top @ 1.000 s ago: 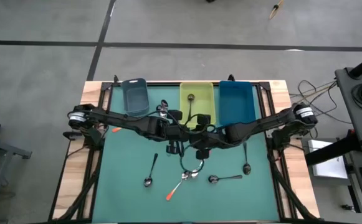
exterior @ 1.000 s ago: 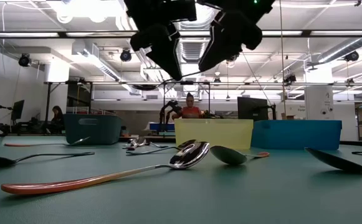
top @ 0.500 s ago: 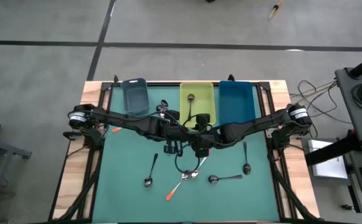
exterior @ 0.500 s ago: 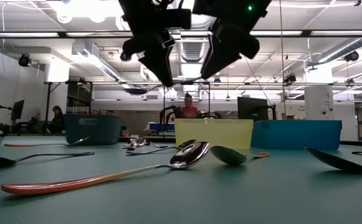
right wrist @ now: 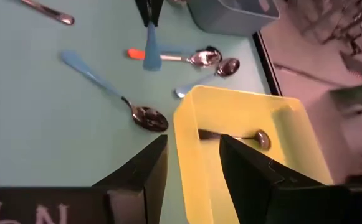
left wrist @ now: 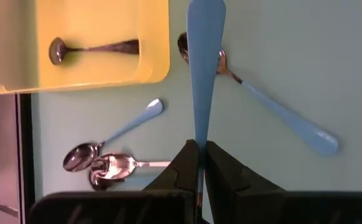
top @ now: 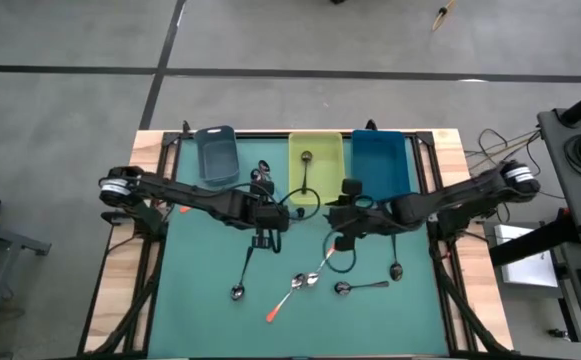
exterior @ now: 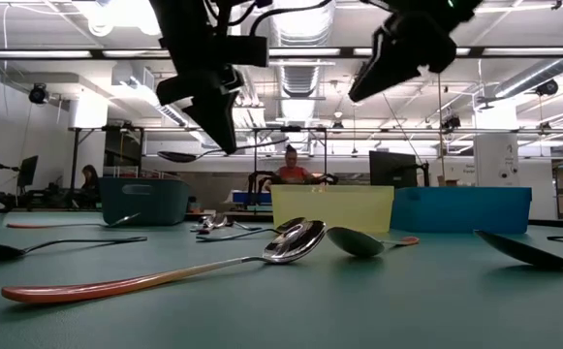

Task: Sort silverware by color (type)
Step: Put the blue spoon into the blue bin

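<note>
We're in a big open robotics lab: concrete floor, exposed ceiling ducts, strip lights, monitors, seated person.

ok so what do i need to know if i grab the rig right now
Left end effector: shut on a pale blue-handled spoon, lifted above the mat.
Right end effector: open, empty, raised near the yellow bin.
Done: one dark-handled spoon lies in the yellow bin. The grey bin and blue bin show nothing inside from above.
Left: drop the held spoon, then clear the mat: an orange-handled spoon, a black-handled spoon, two more blue-handled spoons and several others.
</note>
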### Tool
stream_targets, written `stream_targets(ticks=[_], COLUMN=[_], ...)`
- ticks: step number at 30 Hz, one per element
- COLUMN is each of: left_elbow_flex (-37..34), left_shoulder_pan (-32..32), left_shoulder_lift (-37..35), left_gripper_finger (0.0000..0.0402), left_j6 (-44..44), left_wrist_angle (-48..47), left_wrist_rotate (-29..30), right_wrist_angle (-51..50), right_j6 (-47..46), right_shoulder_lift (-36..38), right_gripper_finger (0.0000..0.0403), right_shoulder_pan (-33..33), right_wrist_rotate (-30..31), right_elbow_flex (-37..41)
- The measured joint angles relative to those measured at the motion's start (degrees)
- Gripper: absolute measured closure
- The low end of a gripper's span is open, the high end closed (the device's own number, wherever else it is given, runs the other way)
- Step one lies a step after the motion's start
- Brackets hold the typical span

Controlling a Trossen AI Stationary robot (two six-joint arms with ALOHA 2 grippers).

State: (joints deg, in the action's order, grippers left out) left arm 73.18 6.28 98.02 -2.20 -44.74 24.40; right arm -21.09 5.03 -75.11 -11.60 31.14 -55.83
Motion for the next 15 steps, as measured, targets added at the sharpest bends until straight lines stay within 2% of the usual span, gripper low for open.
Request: stream_targets(ticks=[3,6,15], left_elbow_flex=[-0.2,0.2,0.3], left_shoulder_pan=[0.0,0.0,0.0], left_shoulder_lift=[-0.2,-0.1,0.2], left_gripper_finger=[0.0401,0.0401,0.0401], left_j6=[0.3,-0.2,-0.7], left_wrist_angle=[2.0,4.4,7.7], left_wrist_rotate=[0.0,-0.8,-1.5], right_wrist_angle=[11.0,19.8,19.7], right_j6=[1.0,-0.9,-0.7], right_shoulder_lift=[2.4,3.1,0.6], right_gripper_finger=[0.0266,0.0264,0.0237], right_shoulder_pan=[0.0,0.0,0.2], right_wrist_rotate=[-0.9,-1.0,-1.1], right_elbow_flex=[6.9,10.4,7.7])
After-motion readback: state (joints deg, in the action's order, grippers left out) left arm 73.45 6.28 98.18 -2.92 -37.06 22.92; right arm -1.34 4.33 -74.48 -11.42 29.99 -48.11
